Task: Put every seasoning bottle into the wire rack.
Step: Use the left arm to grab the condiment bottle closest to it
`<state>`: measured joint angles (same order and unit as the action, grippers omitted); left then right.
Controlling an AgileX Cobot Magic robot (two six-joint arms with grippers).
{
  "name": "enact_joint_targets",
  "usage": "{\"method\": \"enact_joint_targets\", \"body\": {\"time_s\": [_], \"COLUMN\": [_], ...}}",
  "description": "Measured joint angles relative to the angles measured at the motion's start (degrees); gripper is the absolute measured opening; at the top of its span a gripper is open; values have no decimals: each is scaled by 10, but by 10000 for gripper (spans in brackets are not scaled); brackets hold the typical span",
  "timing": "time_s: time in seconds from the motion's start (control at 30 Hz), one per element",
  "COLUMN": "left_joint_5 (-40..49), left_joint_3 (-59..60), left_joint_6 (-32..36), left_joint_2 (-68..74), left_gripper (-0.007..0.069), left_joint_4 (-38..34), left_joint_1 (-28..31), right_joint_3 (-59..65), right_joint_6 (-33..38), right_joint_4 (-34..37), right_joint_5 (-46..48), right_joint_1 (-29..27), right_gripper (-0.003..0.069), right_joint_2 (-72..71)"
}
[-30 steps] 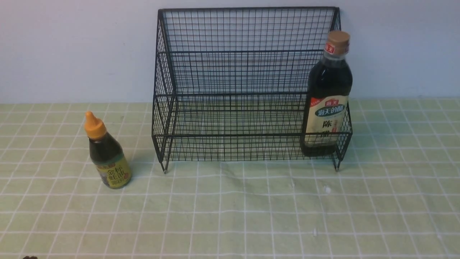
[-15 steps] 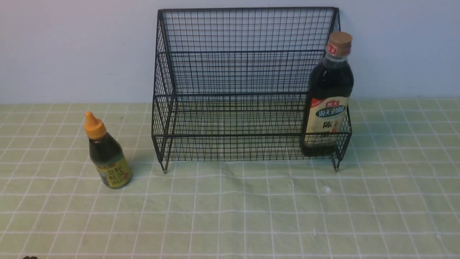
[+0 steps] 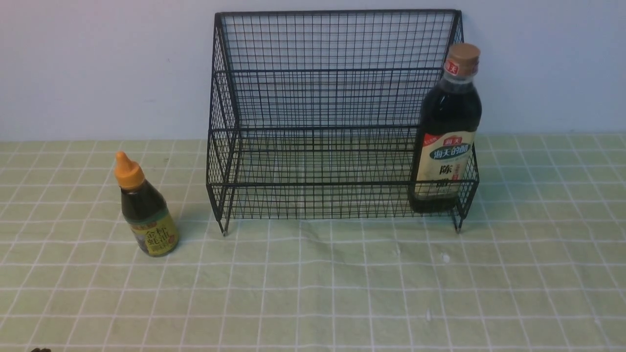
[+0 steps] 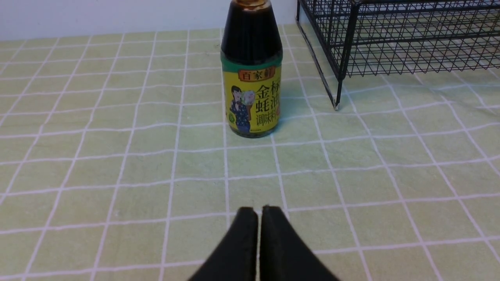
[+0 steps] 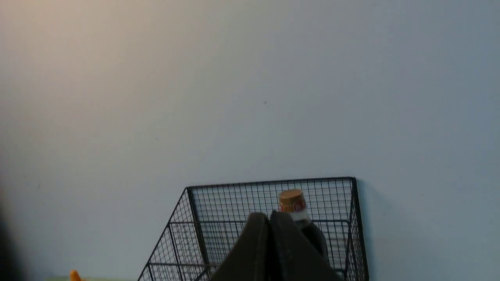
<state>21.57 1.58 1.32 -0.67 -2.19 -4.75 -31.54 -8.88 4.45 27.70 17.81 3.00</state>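
Note:
The tall seasoning bottle [image 3: 446, 132] with a tan cap and cream label stands upright inside the wire rack [image 3: 323, 117], at its right end. It also shows in the right wrist view as the tall bottle [image 5: 293, 205] behind my right gripper [image 5: 269, 214], which is shut, empty and well back from the rack [image 5: 234, 210]. The small seasoning bottle [image 3: 145, 208] with an orange cap stands on the cloth left of the rack. My left gripper [image 4: 259, 209] is shut and empty, low over the cloth, some way short of the small bottle [image 4: 251, 74]. Neither gripper shows in the front view.
A green checked cloth [image 3: 313, 293] covers the table up to a plain pale wall [image 3: 98, 63]. The rack's front left foot [image 4: 336, 105] stands on the cloth close to the small bottle.
The tall bottle has settled very slightly to the right inside the rack. Nothing else in the front view has moved.

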Motion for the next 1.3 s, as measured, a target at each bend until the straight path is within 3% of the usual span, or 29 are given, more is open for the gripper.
{"method": "enact_joint_targets", "body": {"time_s": [0.27,0.6,1.3], "left_joint_5": [0,0,1], "left_joint_3": [0,0,0], "left_joint_6": [0,0,0], "left_joint_2": [0,0,0], "left_gripper": [-7,-7,-7], "left_joint_4": [0,0,0], "left_joint_1": [0,0,0], "right_joint_3": [93,280,325], "right_joint_6": [73,79,77], "right_joint_4": [-34,-45,-45], "right_joint_5": [-9,-12,-54], "right_joint_1": [-2,-173,-178], "right_gripper": [-13,-13,-13], "right_joint_2": [-1,-28,-37]}}
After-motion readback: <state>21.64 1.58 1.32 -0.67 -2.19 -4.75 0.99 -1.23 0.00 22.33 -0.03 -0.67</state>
